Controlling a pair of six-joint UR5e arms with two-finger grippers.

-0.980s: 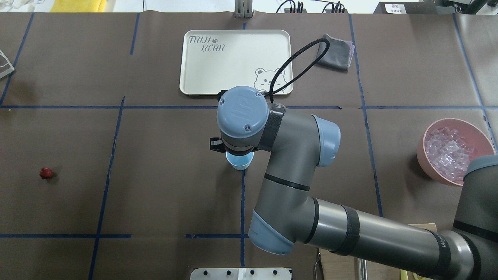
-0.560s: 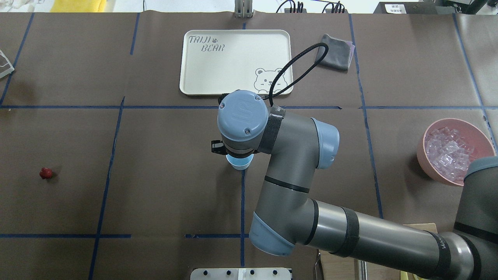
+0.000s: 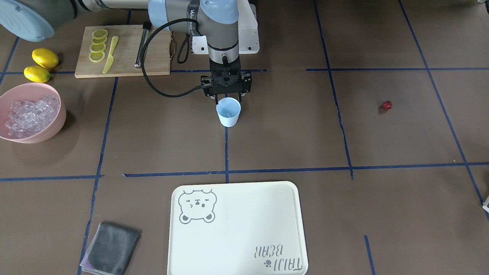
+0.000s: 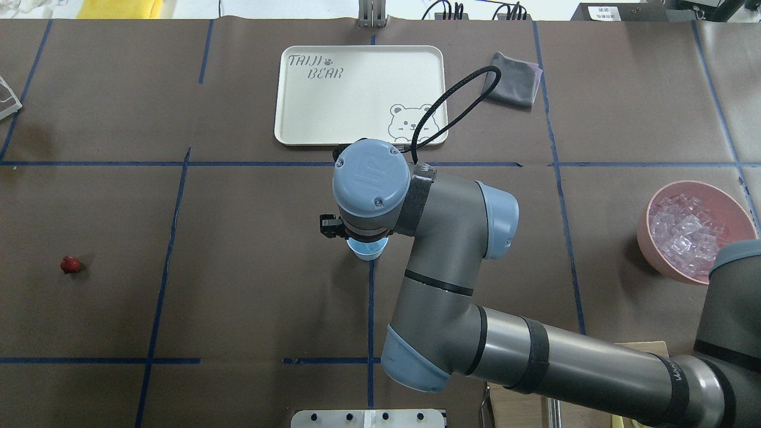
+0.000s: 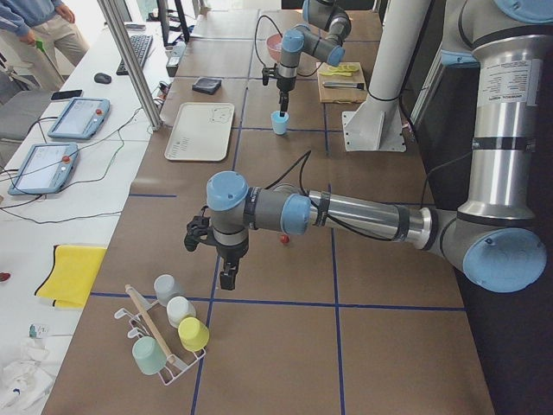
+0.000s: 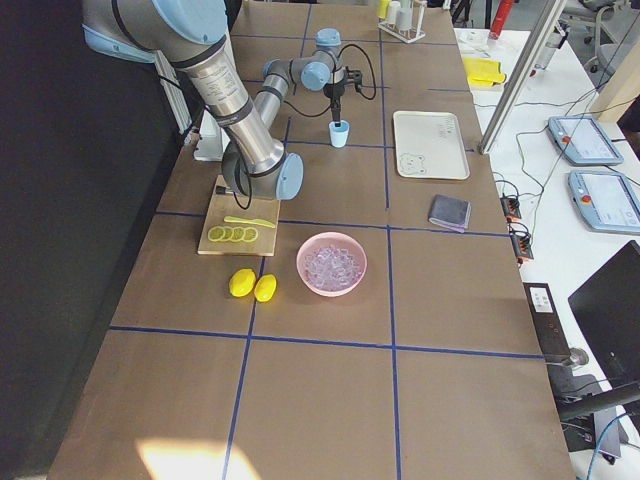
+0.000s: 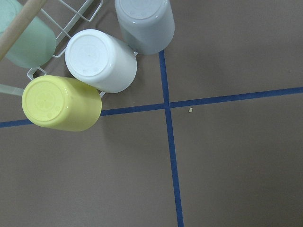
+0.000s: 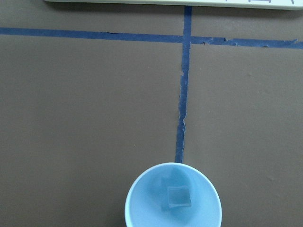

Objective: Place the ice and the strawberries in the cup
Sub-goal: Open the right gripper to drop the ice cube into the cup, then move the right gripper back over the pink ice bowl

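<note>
The light-blue cup (image 3: pixel 228 112) stands at the table's middle, also in the overhead view (image 4: pixel 367 252). The right wrist view shows one clear ice cube (image 8: pixel 178 197) lying inside the cup (image 8: pixel 142 208). My right gripper (image 3: pixel 228 98) hangs open just above the cup's rim on the robot's side, nothing in it. More ice (image 3: pixel 28 114) is heaped in the pink bowl (image 3: pixel 57 122). The strawberry (image 3: pixel 387 105) lies alone far off on the left arm's side (image 4: pixel 70 264). My left gripper (image 5: pixel 226 278) shows only in the exterior left view, near a cup rack; it is open.
A cream tray (image 3: pixel 237 229) lies beyond the cup, a grey cloth (image 3: pixel 110 248) beside it. A cutting board (image 3: pixel 153 53) with lemon slices, a yellow knife and a metal rod sits near the robot base, two lemons (image 3: pixel 45 58) next to it. A rack of upturned cups (image 7: pixel 99 61) is under the left wrist.
My right wrist has shifted slightly toward the robot over the cup, covering more of it in the overhead view. The strawberry and bowl have not moved.
</note>
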